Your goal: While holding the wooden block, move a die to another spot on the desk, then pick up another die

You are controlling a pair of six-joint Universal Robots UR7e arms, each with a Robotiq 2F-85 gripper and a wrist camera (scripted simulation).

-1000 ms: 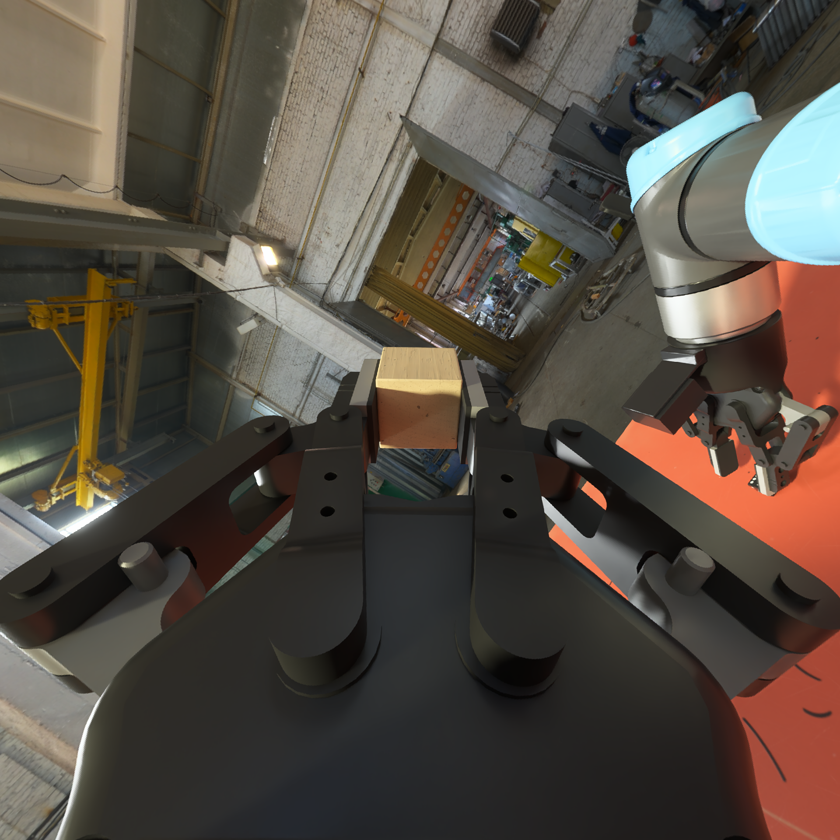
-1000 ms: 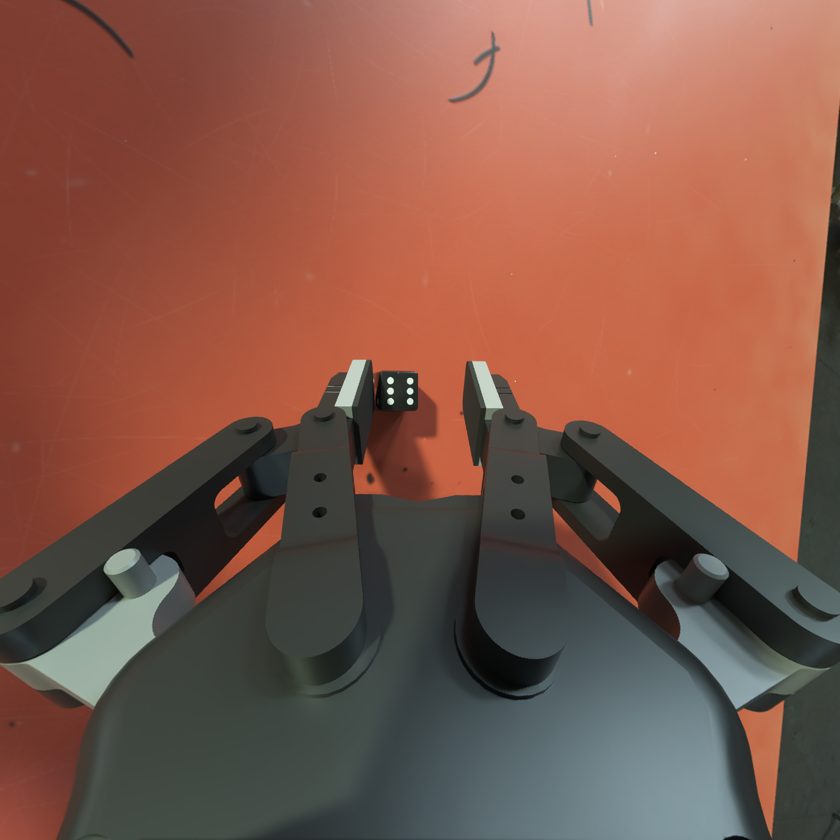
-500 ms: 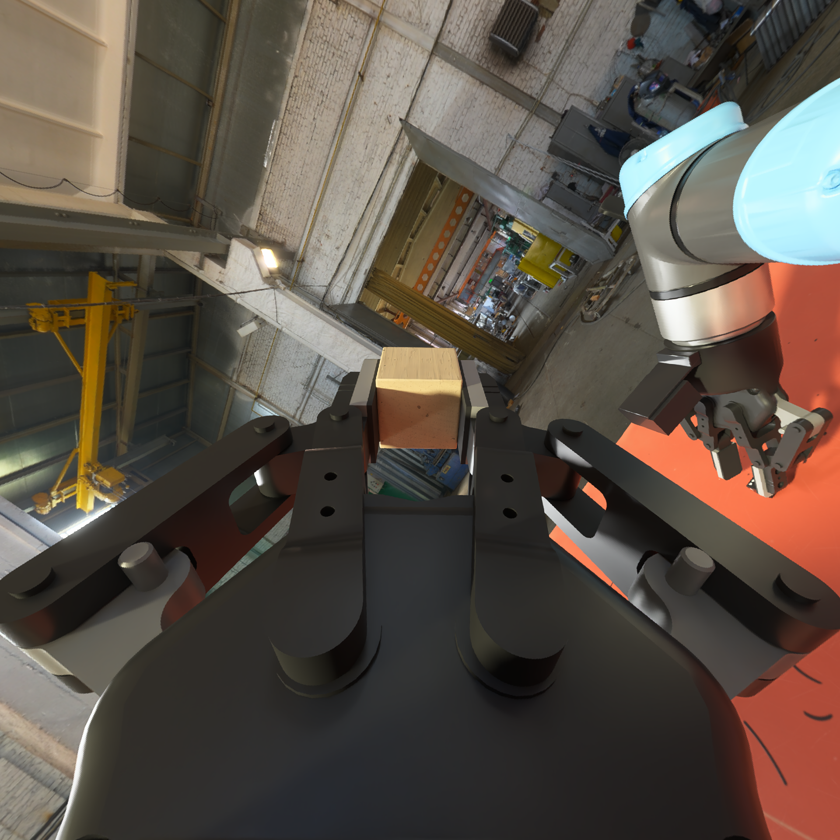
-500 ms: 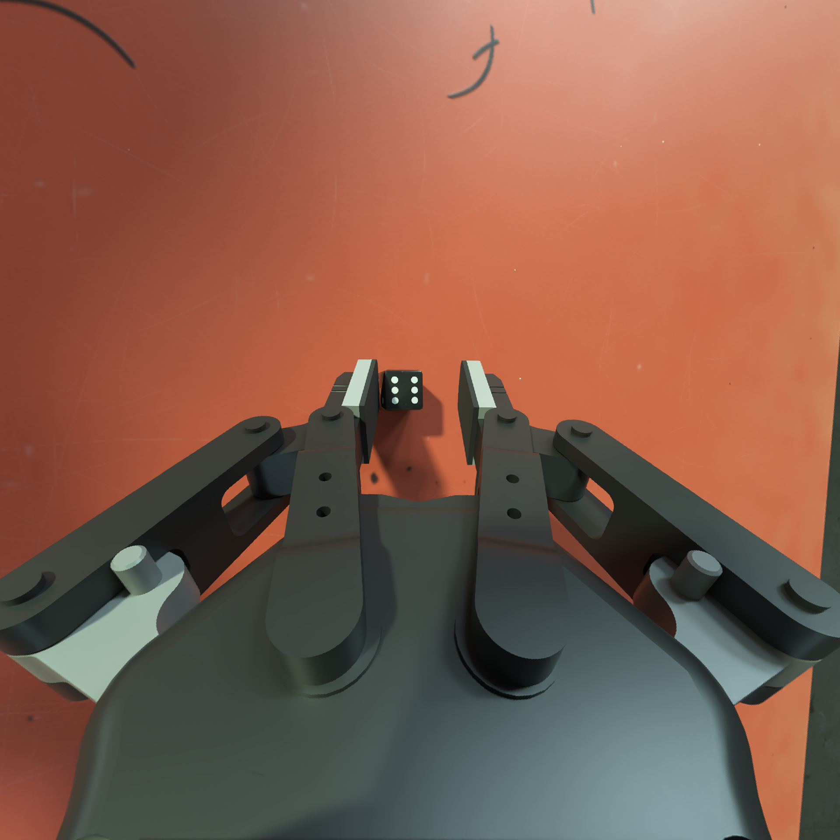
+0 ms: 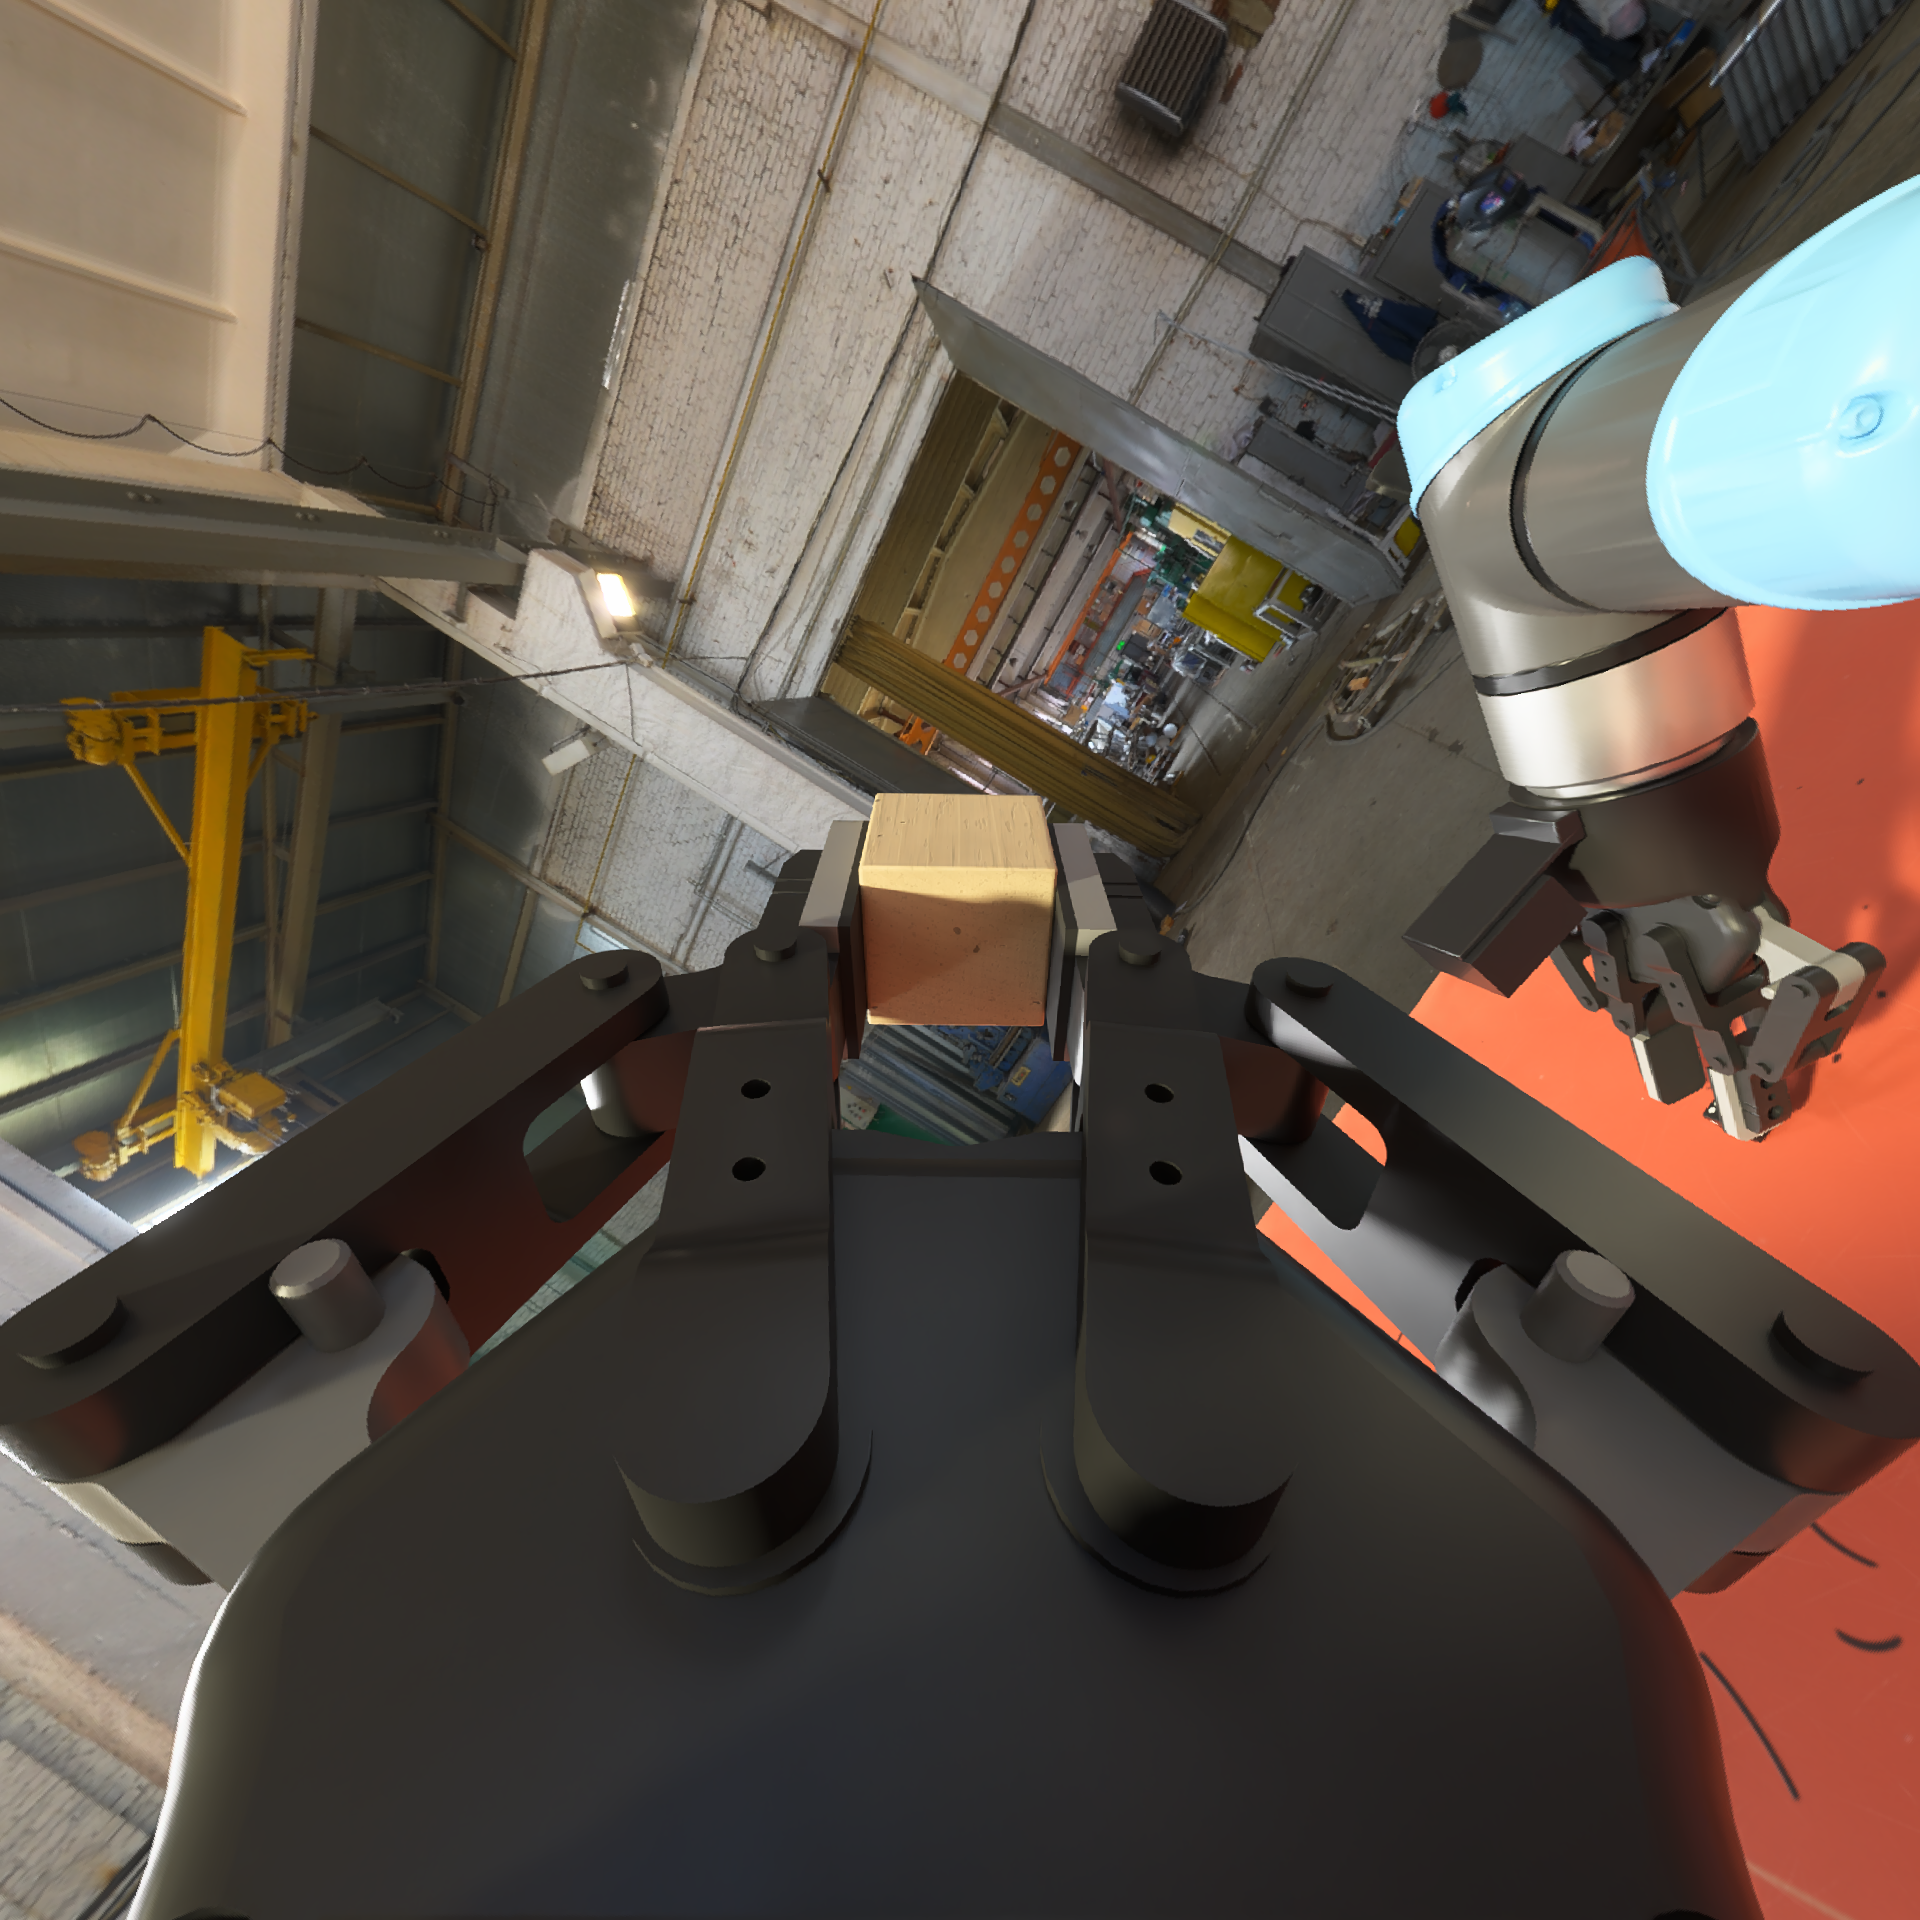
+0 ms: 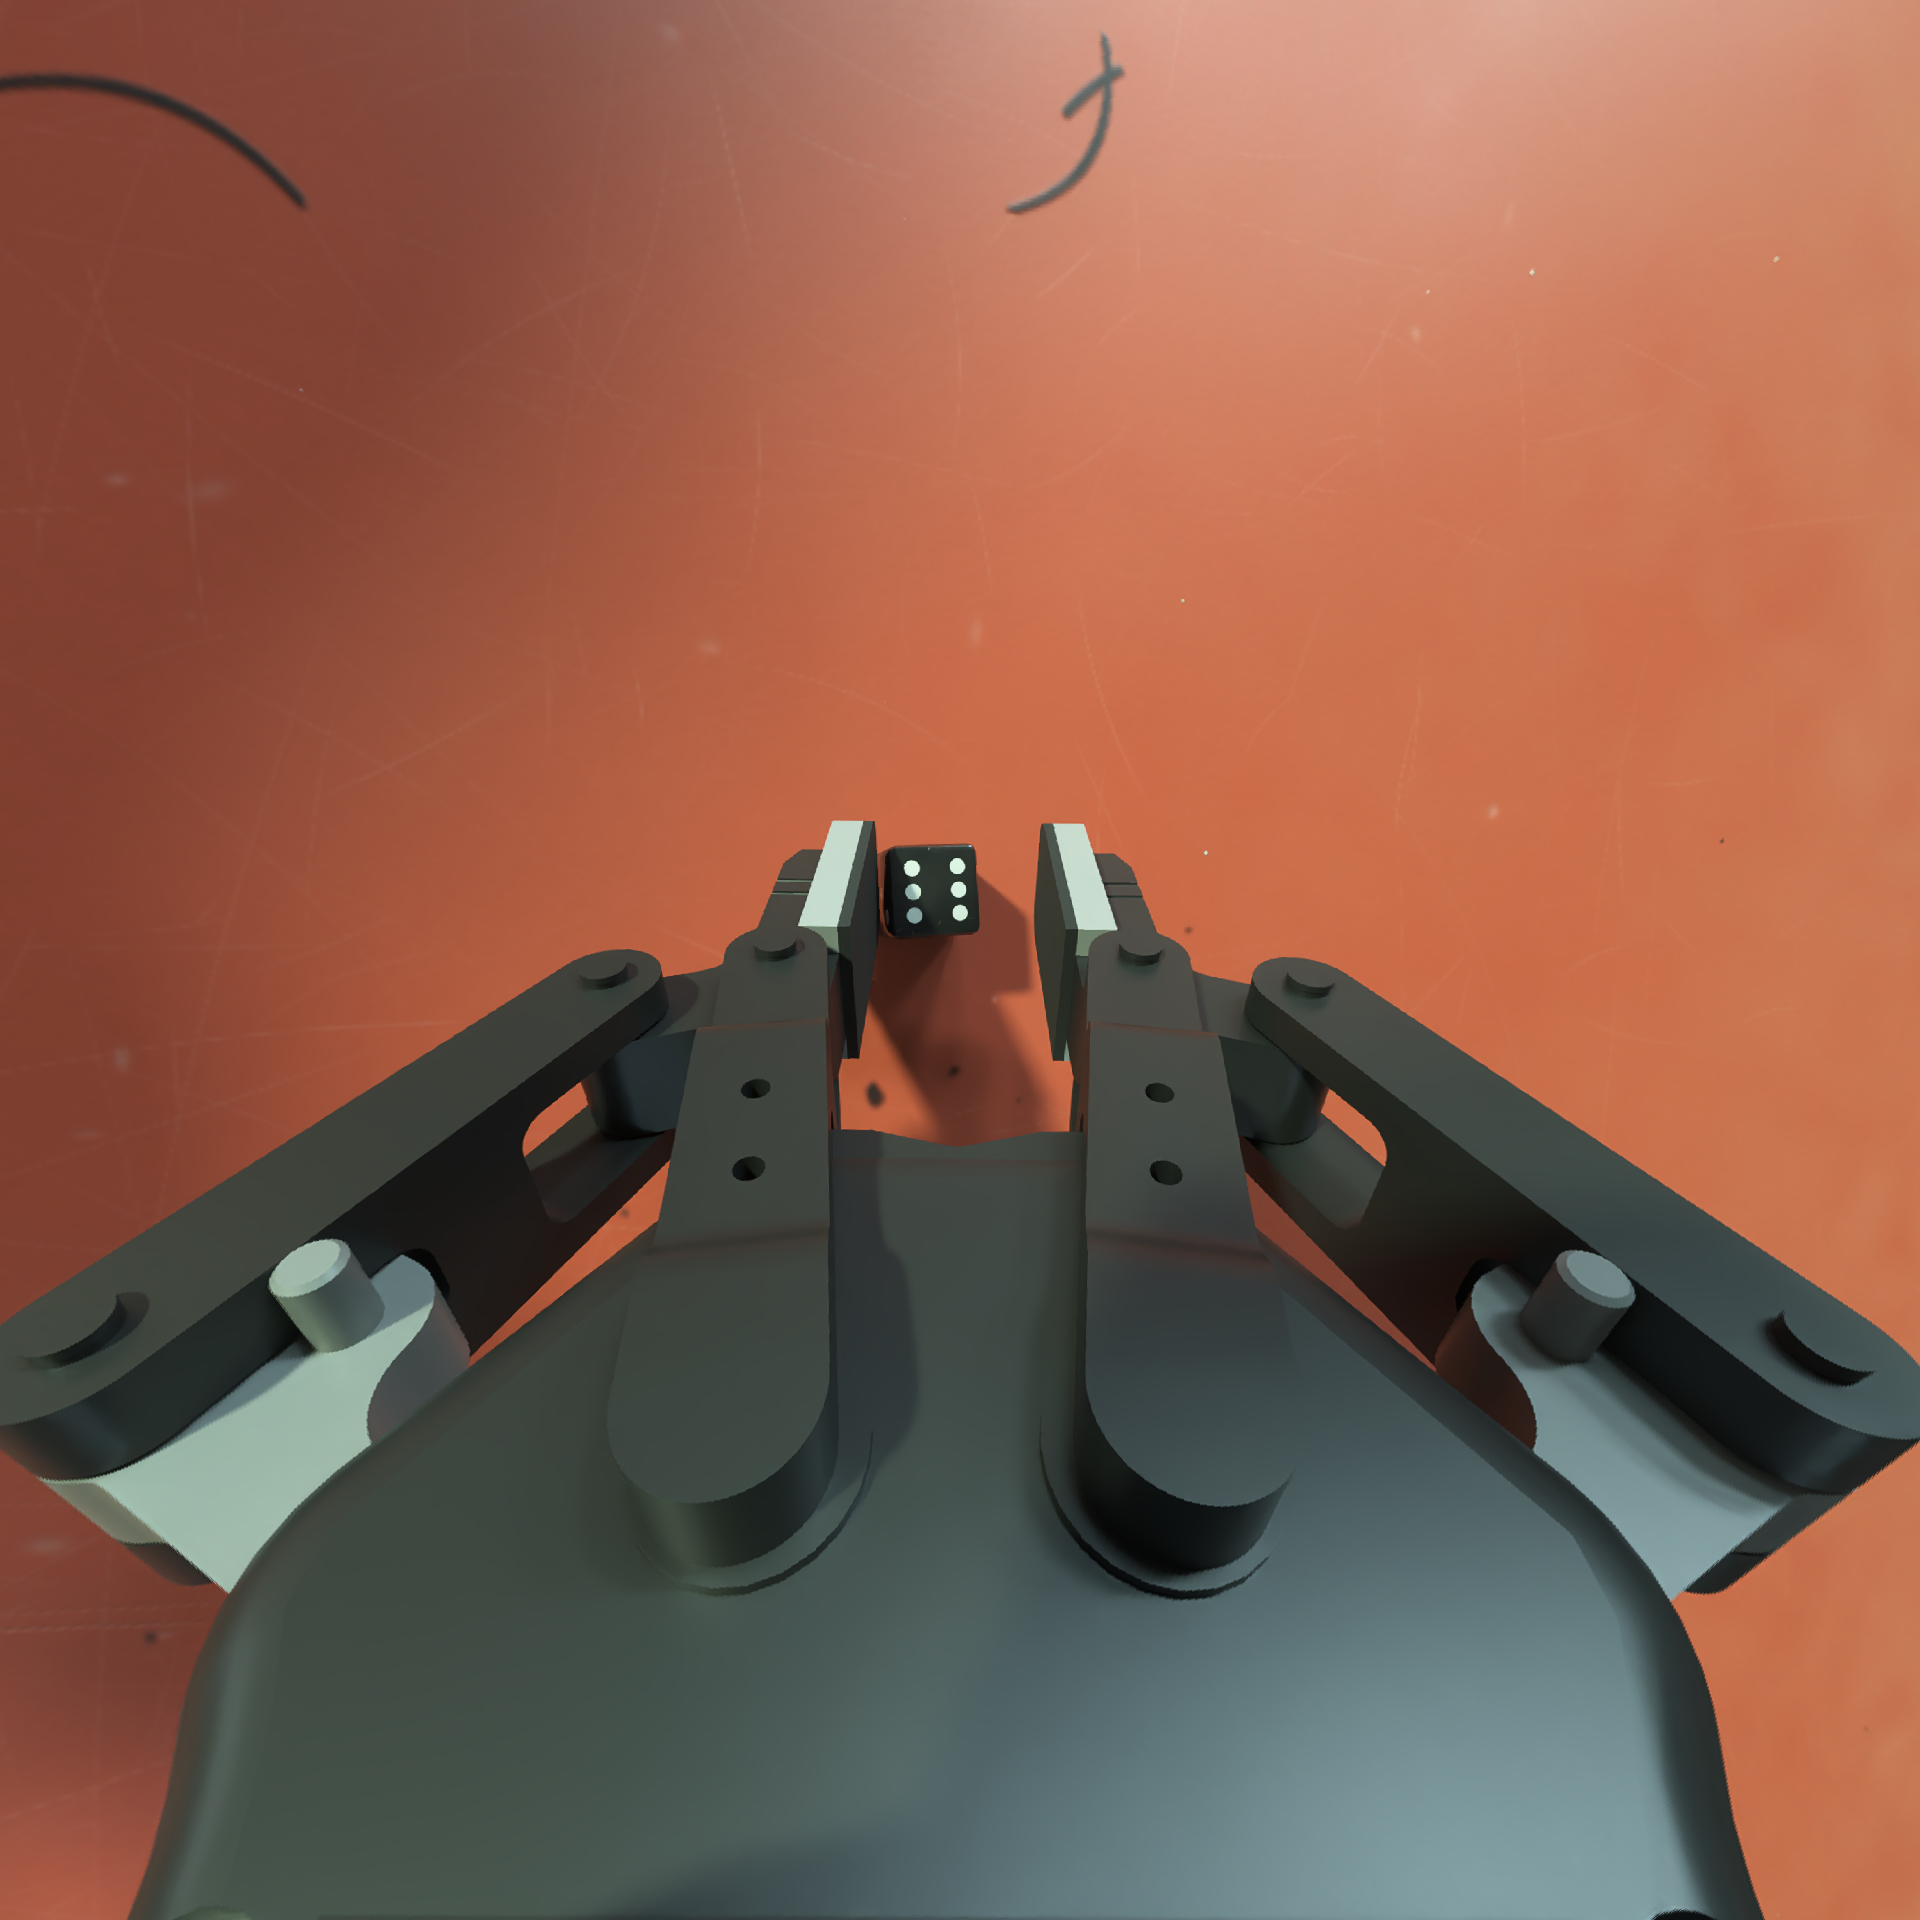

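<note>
My left gripper (image 5: 956, 904) is shut on a light wooden block (image 5: 954, 909) and holds it up in the air, away from the desk. My right gripper (image 6: 956, 883) is open low over the red desk (image 6: 1351, 623). A black die (image 6: 930, 890) with white pips sits on the desk between its fingers, against the left pad (image 6: 840, 878), with a gap to the right pad. In the left wrist view the right arm (image 5: 1621, 665) and its gripper (image 5: 1714, 1091) show at the right, fingers down at the desk (image 5: 1849, 1195). No other die shows.
Dark curved marks lie on the desk at the far side (image 6: 1081, 135) and far left (image 6: 177, 120) of the right wrist view. Beyond the block the left wrist view shows a hall with a yellow crane (image 5: 208, 904) and brick walls.
My right gripper's fingers have closed in somewhat around the die, and the desk's right edge has left the right wrist view. The left gripper and block have stayed still.
</note>
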